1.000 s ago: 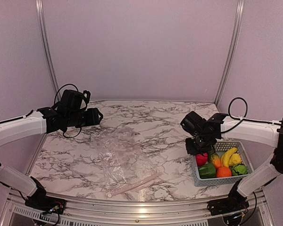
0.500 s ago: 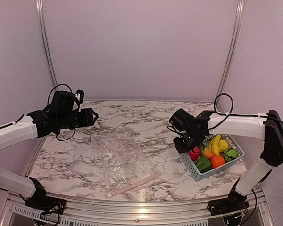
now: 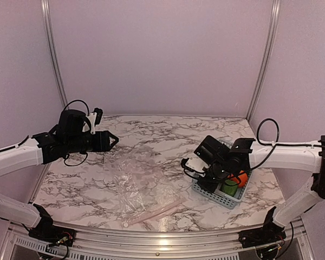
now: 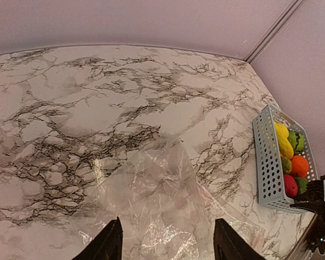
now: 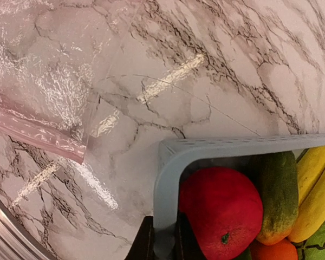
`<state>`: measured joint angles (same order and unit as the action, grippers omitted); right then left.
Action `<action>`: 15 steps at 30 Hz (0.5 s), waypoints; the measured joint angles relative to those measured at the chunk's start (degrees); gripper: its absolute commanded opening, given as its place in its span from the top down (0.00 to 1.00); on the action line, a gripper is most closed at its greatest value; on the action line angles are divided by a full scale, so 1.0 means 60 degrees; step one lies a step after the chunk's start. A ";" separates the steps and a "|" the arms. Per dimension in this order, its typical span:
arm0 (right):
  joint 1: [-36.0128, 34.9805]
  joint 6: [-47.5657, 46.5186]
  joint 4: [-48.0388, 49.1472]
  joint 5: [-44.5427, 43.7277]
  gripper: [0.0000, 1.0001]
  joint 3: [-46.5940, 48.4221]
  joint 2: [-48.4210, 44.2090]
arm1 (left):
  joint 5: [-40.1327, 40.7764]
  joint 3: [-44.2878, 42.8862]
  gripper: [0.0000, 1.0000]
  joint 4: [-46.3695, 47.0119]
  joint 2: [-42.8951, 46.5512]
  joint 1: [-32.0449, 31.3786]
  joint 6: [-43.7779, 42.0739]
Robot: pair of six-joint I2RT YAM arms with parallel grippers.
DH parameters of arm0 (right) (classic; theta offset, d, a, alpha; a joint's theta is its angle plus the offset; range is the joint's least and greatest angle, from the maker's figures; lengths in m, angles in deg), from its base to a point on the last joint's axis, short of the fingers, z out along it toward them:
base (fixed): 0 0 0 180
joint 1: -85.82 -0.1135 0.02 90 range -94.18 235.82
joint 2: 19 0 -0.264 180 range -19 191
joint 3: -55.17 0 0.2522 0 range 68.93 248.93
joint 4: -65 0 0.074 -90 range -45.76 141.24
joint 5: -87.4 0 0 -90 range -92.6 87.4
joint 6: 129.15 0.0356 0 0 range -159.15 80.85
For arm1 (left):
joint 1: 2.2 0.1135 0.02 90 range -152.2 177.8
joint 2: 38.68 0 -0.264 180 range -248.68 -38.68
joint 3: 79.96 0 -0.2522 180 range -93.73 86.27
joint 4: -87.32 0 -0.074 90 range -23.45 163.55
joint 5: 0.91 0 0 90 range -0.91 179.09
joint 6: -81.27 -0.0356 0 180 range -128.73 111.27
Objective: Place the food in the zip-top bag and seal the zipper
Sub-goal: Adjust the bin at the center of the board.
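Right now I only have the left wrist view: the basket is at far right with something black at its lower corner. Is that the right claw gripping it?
Observer: Yes. The right wrist view shows the right claw shut on the basket wall, at the corner beside the red apple.
Operator: I can't find the zipper.
Observer: In the top view the zipper runs along the near edge of the bag.
Operator: Any food in the bag?
Observer: No. The top view shows the whole bag lying flat with nothing inside.
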<state>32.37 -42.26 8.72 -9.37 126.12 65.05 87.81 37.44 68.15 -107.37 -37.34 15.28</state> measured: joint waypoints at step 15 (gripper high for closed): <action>0.0022 -0.0973 -0.0590 0.1344 0.40 0.0670 -0.0211 | -0.0601 -0.0382 0.40 0.0412 -0.0630 -0.0175 -0.0346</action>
<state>32.50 -48.10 5.18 -1.30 130.14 63.78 84.20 35.14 70.61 -111.15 -38.39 13.20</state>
